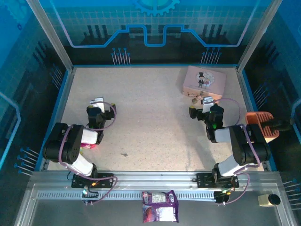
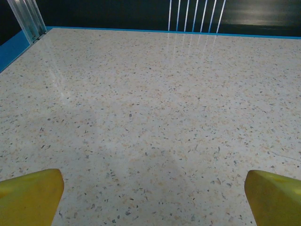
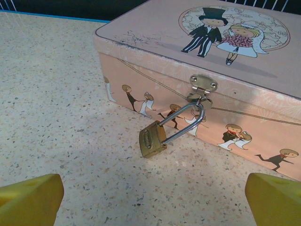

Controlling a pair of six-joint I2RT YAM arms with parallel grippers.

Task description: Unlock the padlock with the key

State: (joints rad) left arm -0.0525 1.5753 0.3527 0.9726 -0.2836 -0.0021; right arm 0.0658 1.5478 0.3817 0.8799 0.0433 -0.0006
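Space between the right fingers gaped as wide as it could, with nothing held. The left fingers were just as wide and empty over the bare speckled surface. A little ahead of the right pair lay the padlock, its brass body tilted down onto the surface. Its thin silver shackle was threaded through the hasp on the front of the pink box.

It looked small, light, rigid and smooth (probably apt to swivel on the hasp if nudged). The body's flat sides seemed the best place to pinch it, leaving the bottom end free for the key; the shackle looked too thin and slick for a steady hold.

No lettering was legible. The box bore only cartoon bride-and-groom figures, and any stamp on the padlock was too small to read.
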